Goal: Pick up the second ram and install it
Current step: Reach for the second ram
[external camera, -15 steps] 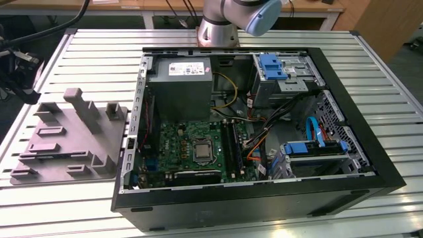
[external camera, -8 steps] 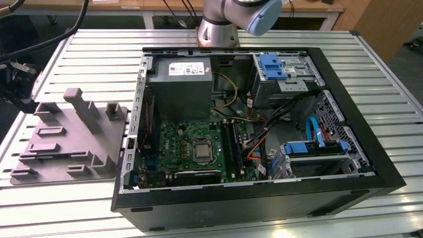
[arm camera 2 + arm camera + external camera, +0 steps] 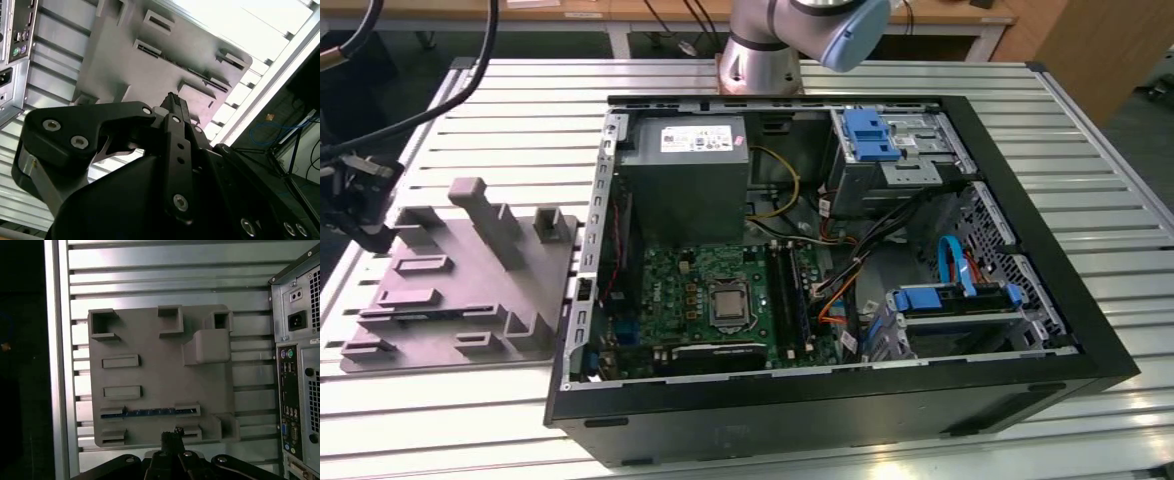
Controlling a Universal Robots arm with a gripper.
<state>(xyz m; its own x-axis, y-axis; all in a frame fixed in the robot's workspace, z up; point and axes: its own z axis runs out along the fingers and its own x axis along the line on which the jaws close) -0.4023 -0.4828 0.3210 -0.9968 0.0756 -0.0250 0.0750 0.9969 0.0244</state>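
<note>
The second ram [image 3: 149, 412] is a thin blue strip standing on edge in the slots of the grey tray [image 3: 150, 340], in the row nearest my fingers. In both wrist views my gripper [image 3: 172, 434] [image 3: 173, 102] hovers well above the tray. It is nearly over the ram and touches nothing. Its black fingertips are pressed together and hold nothing. In the exterior view the arm's dark wrist end [image 3: 354, 205], with cables, hangs at the left edge above the tray [image 3: 454, 290].
The open computer case [image 3: 1014, 330] lies to the exterior view's right of the tray, its rear panel [image 3: 295, 390] facing the tray. Inside are the motherboard's long black slots [image 3: 787, 285], a power supply [image 3: 680, 170] and blue drive brackets. The robot base [image 3: 761, 60] stands behind the case.
</note>
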